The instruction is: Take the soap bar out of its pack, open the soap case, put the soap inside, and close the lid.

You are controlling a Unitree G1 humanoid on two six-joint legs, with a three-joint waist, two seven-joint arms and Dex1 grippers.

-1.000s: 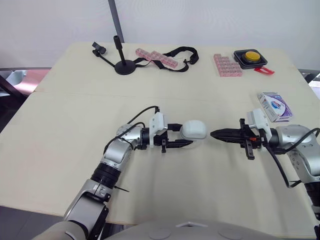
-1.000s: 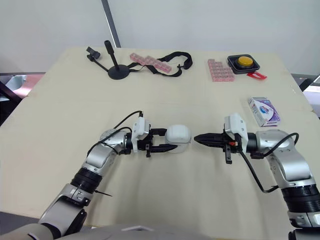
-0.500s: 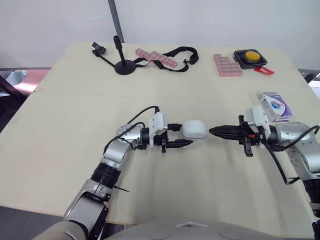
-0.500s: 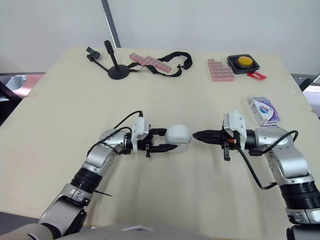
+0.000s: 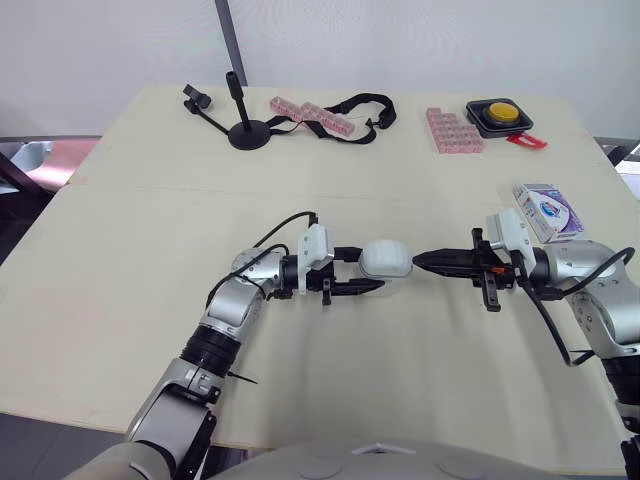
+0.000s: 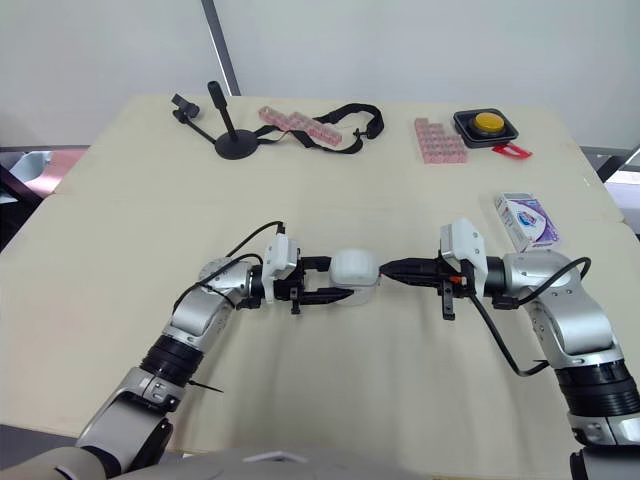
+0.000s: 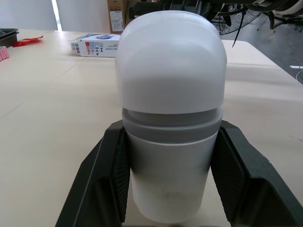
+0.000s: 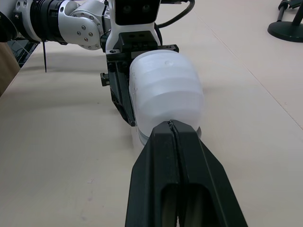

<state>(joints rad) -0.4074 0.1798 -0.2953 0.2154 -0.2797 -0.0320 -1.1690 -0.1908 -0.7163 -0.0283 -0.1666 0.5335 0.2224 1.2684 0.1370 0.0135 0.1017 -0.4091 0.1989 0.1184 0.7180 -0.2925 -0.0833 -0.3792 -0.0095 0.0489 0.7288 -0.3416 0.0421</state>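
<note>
From the left eye view, the soap case (image 5: 387, 260) sits near the middle of the table (image 5: 150, 250). The left gripper (image 5: 368, 270) reaches in from its 9 o'clock side, one black finger along each flank. The right gripper (image 5: 418, 262) comes at it from 3 o'clock. The soap pack (image 5: 548, 212) lies well apart, out toward the table's 3 o'clock edge. It looks closed, so I'd say the soap is inside it.

The right eye view shows the same line-up, with the right gripper's tip just beside the case's end.

The left wrist view adds the grip itself. The fingers (image 7: 106, 175) are opened to the case's width and clamp the base, and a grey band shows between the base and the domed lid. That band looks like the seam. The pack lies flat on the far tabletop.

The right wrist view shows that gripper's two fingers pressed tight together, holding nothing. Their joined tip sits low against the case's near end. I cannot tell whether it touches.

The case looks like hard, smooth plastic: light, rigid and rounded, so likely to slide or twist out of a loose pinch. I'd hold the base by its long sides, as the left gripper does, and work the lid at the seam.
</note>
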